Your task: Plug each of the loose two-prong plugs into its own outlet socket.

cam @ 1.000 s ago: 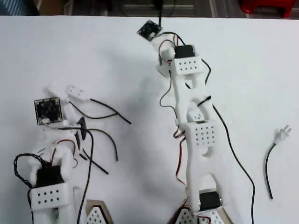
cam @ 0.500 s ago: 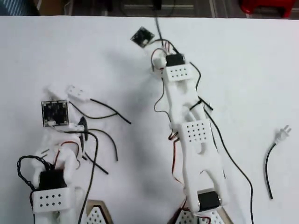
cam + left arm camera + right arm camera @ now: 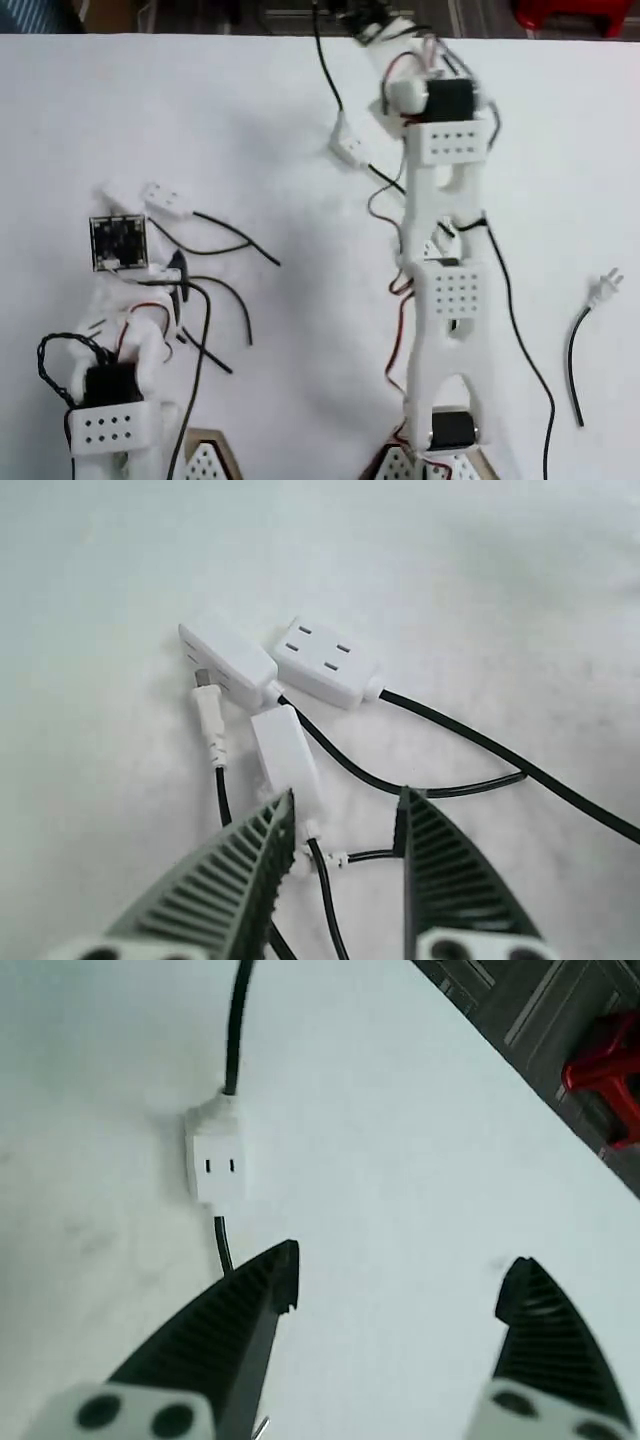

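Observation:
Two white outlet sockets [image 3: 325, 660] [image 3: 228, 658] lie side by side ahead of my open left gripper [image 3: 345, 805]. A white plug [image 3: 208, 715] sits at the slots of the second one; I cannot tell if it is fully in. A white block [image 3: 285, 752] on a black cord lies between my left fingers. The same sockets [image 3: 165, 200] lie at the table's left. A third socket [image 3: 215, 1165] [image 3: 350, 150] on a black cord lies near my open, empty right gripper [image 3: 405, 1260], which is out at the table's far edge [image 3: 372, 22]. A loose two-prong plug [image 3: 607, 285] lies far right.
Black cords [image 3: 225, 240] curl across the table beside the left arm [image 3: 110, 400]. The loose plug's cord [image 3: 575, 360] trails toward the front. The right arm [image 3: 450, 280] stretches up the middle. Beyond the far edge the floor [image 3: 560, 1020] shows, with a red object [image 3: 605, 1070].
The right arm has swung right and stretched toward the far edge, uncovering the third socket on the table. The left arm shifted slightly right, then kept still.

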`<state>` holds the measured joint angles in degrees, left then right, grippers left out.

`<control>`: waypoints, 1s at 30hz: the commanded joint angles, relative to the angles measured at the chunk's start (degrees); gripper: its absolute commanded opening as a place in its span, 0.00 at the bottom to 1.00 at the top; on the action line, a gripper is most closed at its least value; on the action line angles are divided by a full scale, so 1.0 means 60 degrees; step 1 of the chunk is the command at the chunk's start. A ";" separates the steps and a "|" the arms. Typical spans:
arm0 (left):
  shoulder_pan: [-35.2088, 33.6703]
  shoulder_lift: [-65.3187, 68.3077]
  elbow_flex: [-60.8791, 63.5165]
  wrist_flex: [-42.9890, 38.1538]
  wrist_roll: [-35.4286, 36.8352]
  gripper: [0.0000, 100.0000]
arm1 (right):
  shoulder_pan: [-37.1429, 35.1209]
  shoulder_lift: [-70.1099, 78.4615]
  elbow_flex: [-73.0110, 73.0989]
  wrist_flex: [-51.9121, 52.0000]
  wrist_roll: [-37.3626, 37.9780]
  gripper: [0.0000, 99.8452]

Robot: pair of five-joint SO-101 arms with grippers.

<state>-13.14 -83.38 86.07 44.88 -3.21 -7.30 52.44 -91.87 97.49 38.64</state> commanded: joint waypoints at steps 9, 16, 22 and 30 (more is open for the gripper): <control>0.0125 -0.0110 -0.0059 0.0044 -0.0103 0.17 | 0.1458 -0.5795 0.7692 0.0227 -0.1216 0.31; 0.0125 -0.0125 -0.0073 0.0103 -0.0103 0.17 | 0.1136 -0.8901 1.3216 -0.0696 0.0147 0.31; 0.0125 -0.0125 -0.0073 0.0103 -0.0103 0.17 | 0.1429 -0.9326 1.7245 -0.3377 0.0322 0.31; 0.0125 -0.0125 -0.0073 0.0088 -0.0103 0.17 | 0.1282 -0.9326 2.0000 -0.5912 0.0982 0.31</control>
<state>-13.14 -83.38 86.07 45.32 -3.21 0.35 -0.57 24.00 68.13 43.91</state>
